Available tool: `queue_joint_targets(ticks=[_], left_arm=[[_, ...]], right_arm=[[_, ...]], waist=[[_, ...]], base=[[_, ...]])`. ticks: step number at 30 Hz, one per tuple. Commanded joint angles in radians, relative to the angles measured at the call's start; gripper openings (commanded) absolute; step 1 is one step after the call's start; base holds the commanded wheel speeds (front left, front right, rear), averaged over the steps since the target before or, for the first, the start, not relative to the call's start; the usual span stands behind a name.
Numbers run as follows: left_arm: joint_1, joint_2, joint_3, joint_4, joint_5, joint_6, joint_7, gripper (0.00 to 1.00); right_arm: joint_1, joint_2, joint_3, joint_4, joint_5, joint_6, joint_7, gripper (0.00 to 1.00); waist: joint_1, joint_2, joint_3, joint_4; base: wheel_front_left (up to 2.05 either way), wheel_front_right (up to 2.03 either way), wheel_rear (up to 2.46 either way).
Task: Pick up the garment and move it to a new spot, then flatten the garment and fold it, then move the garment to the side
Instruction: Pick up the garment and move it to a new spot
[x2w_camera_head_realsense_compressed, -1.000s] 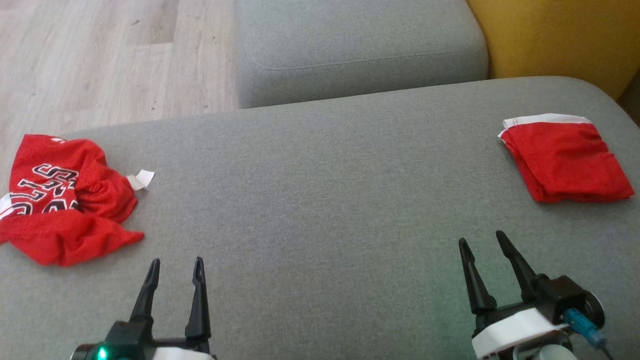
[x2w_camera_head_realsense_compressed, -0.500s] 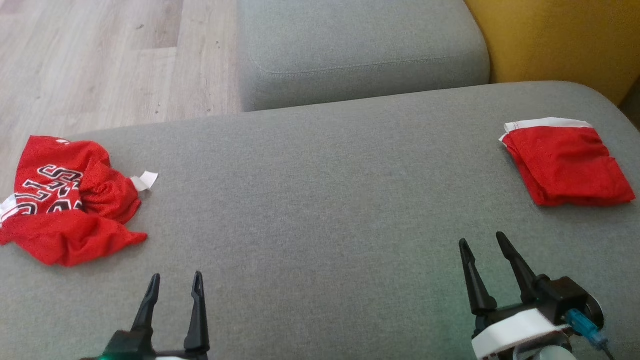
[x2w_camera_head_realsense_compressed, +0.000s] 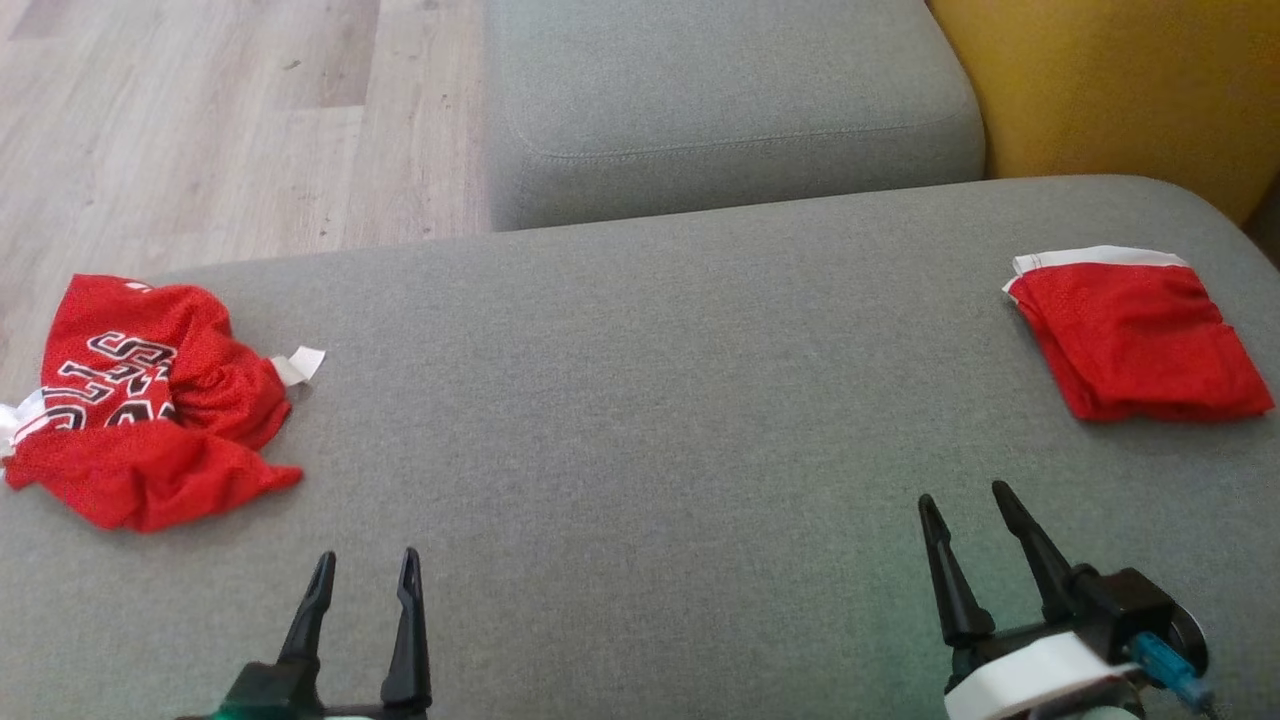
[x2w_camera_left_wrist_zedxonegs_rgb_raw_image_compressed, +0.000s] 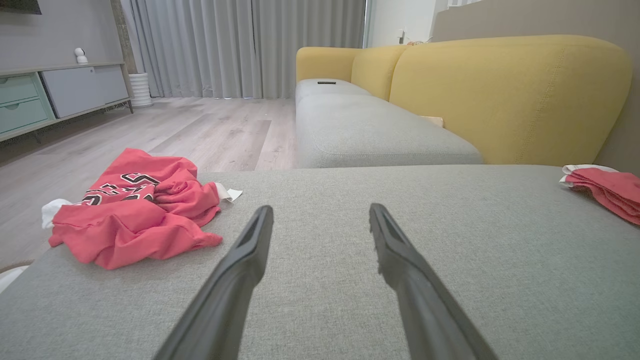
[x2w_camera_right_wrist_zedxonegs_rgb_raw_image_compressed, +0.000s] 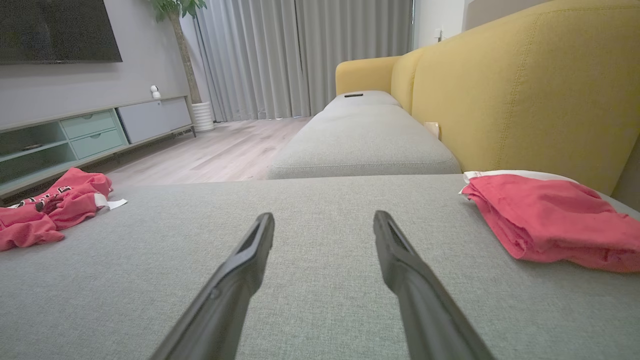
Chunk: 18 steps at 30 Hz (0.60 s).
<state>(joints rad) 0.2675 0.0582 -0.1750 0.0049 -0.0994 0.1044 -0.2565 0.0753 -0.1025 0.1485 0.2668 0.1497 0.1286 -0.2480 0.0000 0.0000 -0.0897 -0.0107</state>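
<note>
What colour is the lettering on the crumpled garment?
Black and white, on the red crumpled garment; clearest in the head view.

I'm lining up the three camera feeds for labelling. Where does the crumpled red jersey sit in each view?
Head view: crumpled jersey at the far left, on the grey cushion.
Left wrist view: crumpled jersey left of centre, mid-height.
Right wrist view: crumpled jersey at the far left edge, mid-height.
Shared landmark: the folded red garment, on the right in all three.

Grey sofa seat (x2w_camera_head_realsense_compressed: 640, 400), yellow backrest (x2w_camera_head_realsense_compressed: 1100, 80), wooden floor (x2w_camera_head_realsense_compressed: 200, 120), grey curtains (x2w_camera_left_wrist_zedxonegs_rgb_raw_image_compressed: 240, 45)
</note>
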Motion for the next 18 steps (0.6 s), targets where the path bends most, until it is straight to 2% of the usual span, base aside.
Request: queue_joint_targets(ticks=[1,10,18], left_arm=[[-0.027,-0.008,0.030,-0.027,0.000,-0.001,-0.005,1.00],[-0.028,-0.008,0.030,-0.020,0.011,-0.003,-0.005,1.00],[-0.022,-0.008,0.039,-0.020,0.020,-0.001,-0.005,1.00]], right_arm=[[-0.025,-0.007,0.020,-0.028,0.003,0.002,-0.014,1.00],[-0.009,-0.005,0.018,-0.025,0.005,0.002,-0.014,1.00],[0.012,0.006,0.017,-0.017,0.011,0.002,-0.014,1.00]], waist=[[0.0000,0.0000,-0.001,0.001],[0.0000,0.0000,-0.003,0.028],[0.0000,0.0000,-0.011,0.136]], base=[[0.00,0.00,0.00],[0.00,0.00,0.00],[0.00,0.00,0.00]])
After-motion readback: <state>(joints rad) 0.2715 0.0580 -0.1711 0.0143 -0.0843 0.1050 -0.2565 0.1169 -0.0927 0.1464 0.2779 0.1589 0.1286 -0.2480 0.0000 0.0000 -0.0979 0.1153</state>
